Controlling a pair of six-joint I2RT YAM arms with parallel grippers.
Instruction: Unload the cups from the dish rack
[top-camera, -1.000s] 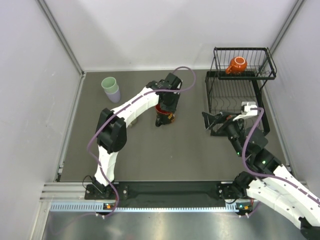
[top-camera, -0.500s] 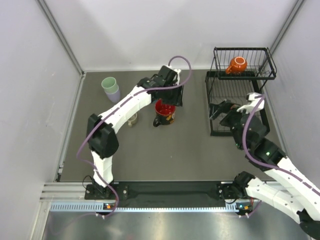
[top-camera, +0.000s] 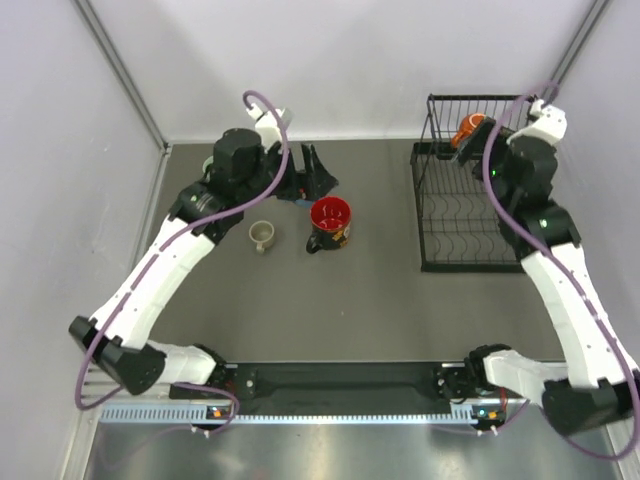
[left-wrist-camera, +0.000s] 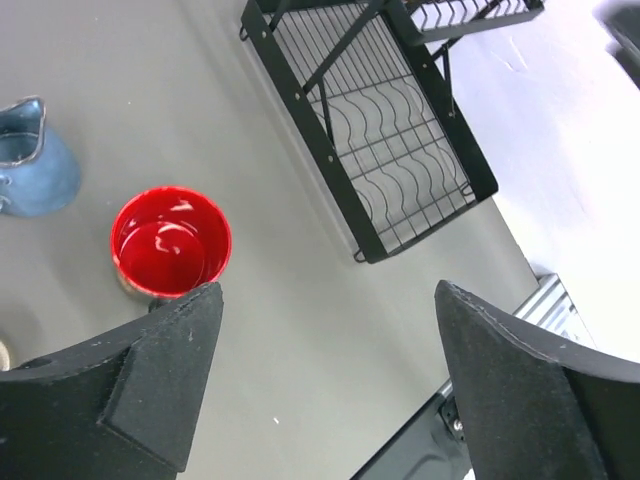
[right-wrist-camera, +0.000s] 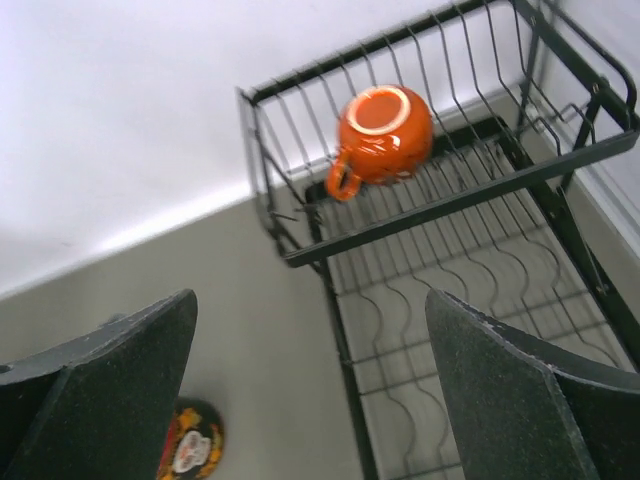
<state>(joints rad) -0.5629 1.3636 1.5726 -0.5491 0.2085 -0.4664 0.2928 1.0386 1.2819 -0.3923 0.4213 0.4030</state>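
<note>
The small orange mug (right-wrist-camera: 385, 125) sits in the raised basket of the black wire dish rack (top-camera: 470, 215), partly hidden by my right arm in the top view. My right gripper (right-wrist-camera: 310, 296) hangs open above the rack, short of that mug. On the mat stand the black floral mug with red inside (top-camera: 330, 222), the small beige mug (top-camera: 262, 236) and a blue mug (left-wrist-camera: 30, 160). My left gripper (top-camera: 315, 180) is lifted above and behind the floral mug (left-wrist-camera: 170, 240), open and holding nothing. My left arm mostly hides a pale green tumbler (top-camera: 208, 165).
The rack's lower tier (left-wrist-camera: 400, 160) shows only bare wire dividers. White walls close in the mat at the back and sides. A metal rail (top-camera: 300, 380) with both arm bases runs along the near edge.
My left gripper opened, let go of the floral mug and rose back to the left. My right arm swung from the rack's lower tier up toward the raised basket.
</note>
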